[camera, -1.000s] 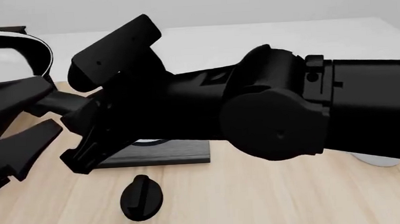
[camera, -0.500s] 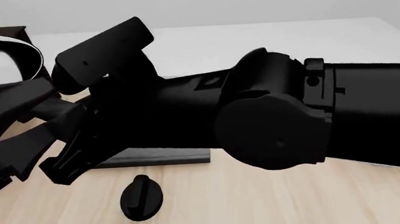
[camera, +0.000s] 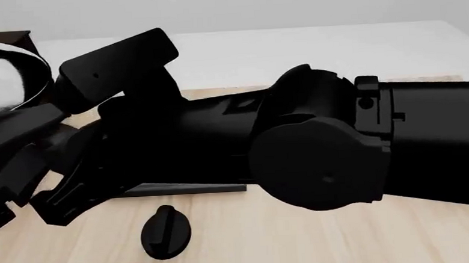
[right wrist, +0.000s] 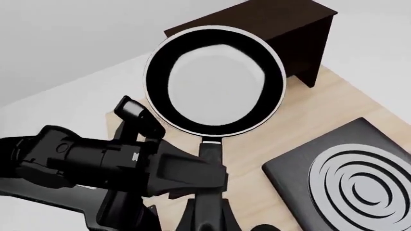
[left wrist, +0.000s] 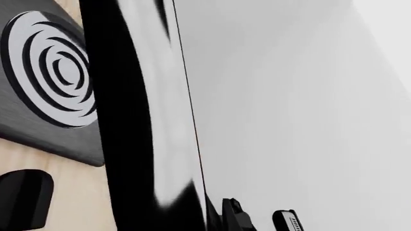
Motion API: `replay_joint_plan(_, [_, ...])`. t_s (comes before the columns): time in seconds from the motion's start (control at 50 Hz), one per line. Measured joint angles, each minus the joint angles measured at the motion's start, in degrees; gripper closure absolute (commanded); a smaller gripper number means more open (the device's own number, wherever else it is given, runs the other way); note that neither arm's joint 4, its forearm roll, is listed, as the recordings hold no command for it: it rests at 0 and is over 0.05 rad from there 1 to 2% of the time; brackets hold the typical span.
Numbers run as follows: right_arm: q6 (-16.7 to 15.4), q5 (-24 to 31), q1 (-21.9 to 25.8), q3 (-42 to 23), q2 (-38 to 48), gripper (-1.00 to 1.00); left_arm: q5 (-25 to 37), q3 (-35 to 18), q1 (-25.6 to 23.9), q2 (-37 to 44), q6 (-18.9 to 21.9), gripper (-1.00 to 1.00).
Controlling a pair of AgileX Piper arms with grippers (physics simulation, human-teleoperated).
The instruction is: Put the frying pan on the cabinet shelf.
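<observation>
The frying pan [right wrist: 215, 82], black with a pale glossy inside, hangs in the air in front of the dark brown cabinet [right wrist: 282, 33]. Its long handle [right wrist: 209, 149] points toward the right wrist camera. My left gripper [right wrist: 204, 180] comes in from the side and is shut on the handle. In the front view the pan [camera: 3, 80] is at the far left, by the cabinet [camera: 8, 36], with my left gripper [camera: 23, 151] below it. My right arm [camera: 316, 157] spans the view. Its gripper [camera: 62, 201] sits near the handle, and its jaws are hidden. The left wrist view shows the pan's rim [left wrist: 122, 120] close up.
A flat black square plate with silver rings [right wrist: 353, 185] lies on the wooden table [camera: 305, 242]; it also shows in the left wrist view [left wrist: 51, 77]. A small black knob-like object [camera: 165, 231] lies in front of the plate.
My right arm has reached further left and a little lower, toward my left gripper. The pan has shifted slightly left, toward the cabinet.
</observation>
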Motion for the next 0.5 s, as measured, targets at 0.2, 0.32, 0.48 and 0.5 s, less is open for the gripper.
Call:
replay_joint_plan(0.2, [-0.4, -0.2, 0.0, -0.2, 0.1, 1.00, 0.1, -0.3, 0.6, 0.0, 0.4, 1.00])
replay_joint_plan(0.32, [-0.4, -0.4, 0.1, -0.3, 0.1, 1.00, 0.2, -0.5, 0.9, 0.0, 0.7, 1.00])
replay_joint_plan(0.48, [-0.3, -0.4, 0.2, -0.8, 0.3, 1.00, 0.3, -0.8, 1.2, -0.1, 1.1, 1.00])
replay_joint_plan(0.5, [-0.2, -0.3, 0.2, -0.8, 0.3, 1.00, 0.3, -0.8, 1.2, -0.1, 1.1, 1.00])
